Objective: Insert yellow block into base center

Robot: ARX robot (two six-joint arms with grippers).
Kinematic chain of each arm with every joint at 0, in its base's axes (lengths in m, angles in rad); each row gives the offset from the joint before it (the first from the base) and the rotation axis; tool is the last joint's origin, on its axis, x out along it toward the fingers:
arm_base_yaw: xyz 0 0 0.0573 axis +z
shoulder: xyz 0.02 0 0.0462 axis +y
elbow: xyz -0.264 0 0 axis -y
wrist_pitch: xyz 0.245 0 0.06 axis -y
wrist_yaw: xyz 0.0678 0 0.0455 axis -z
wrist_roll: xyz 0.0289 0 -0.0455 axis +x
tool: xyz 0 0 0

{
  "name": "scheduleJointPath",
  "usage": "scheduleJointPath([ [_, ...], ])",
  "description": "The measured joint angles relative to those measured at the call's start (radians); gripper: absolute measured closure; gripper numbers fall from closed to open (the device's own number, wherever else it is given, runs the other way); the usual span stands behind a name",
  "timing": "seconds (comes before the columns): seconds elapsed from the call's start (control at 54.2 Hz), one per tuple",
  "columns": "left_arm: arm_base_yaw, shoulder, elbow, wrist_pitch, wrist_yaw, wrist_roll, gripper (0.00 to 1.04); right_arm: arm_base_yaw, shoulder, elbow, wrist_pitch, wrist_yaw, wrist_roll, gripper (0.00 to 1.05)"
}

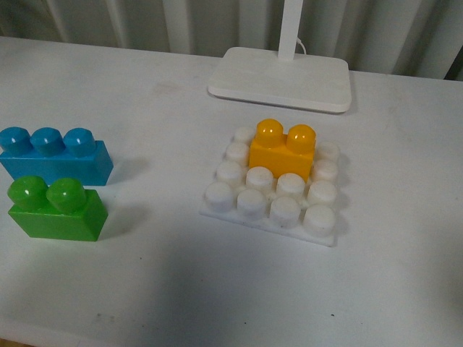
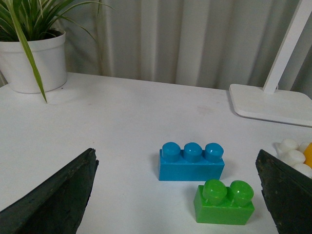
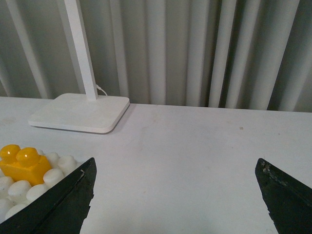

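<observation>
The yellow block point(image 1: 283, 150) sits upright on the white studded base point(image 1: 275, 189), on the base's middle studs toward its far side. It also shows in the right wrist view point(image 3: 23, 162) on the base point(image 3: 29, 187), beside one dark finger. A sliver of the base point(image 2: 292, 155) shows in the left wrist view. My left gripper point(image 2: 178, 195) is open and empty, with the blue and green bricks between its fingers' lines of sight. My right gripper point(image 3: 175, 195) is open and empty over bare table. Neither gripper shows in the front view.
A blue three-stud brick point(image 1: 52, 155) and a green two-stud brick point(image 1: 56, 208) lie at the left. A white lamp foot point(image 1: 282, 78) with a pole stands behind the base. A potted plant point(image 2: 34, 53) stands far left in the left wrist view. Curtains hang behind the table.
</observation>
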Motion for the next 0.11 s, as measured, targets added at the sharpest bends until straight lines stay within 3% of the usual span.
scheduleJointPath([
  [0.111,0.000,0.000,0.000,0.000,0.000,0.000,0.06,0.000,0.000,0.000,0.000,0.000,0.000,0.09],
])
